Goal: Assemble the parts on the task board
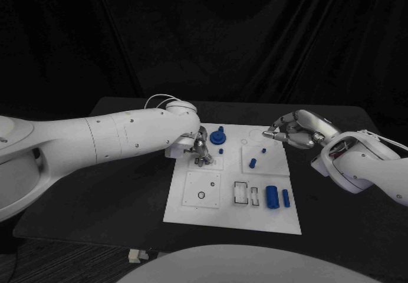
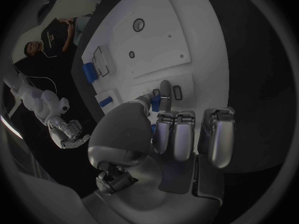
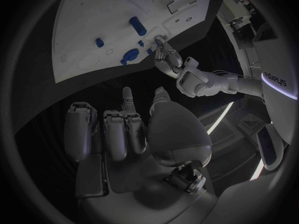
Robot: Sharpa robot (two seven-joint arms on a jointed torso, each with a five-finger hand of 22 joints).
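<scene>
Left hand [image 1: 197, 148] pinches a small blue part [image 2: 156, 103] over the task board [image 1: 191, 209]; lower it squarely into its seat. Right hand [image 1: 298, 131] hovers curled, holding nothing.

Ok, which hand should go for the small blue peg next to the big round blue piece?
Probably the left hand: its fingers are already beside the small blue peg. The right hand hangs curled off the board's far corner.

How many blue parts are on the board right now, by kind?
Round disc part: 1
Small pegs: 4
Cylinders lying flat: 2
Total: 7 blue parts in the head view, besides the one held.
</scene>
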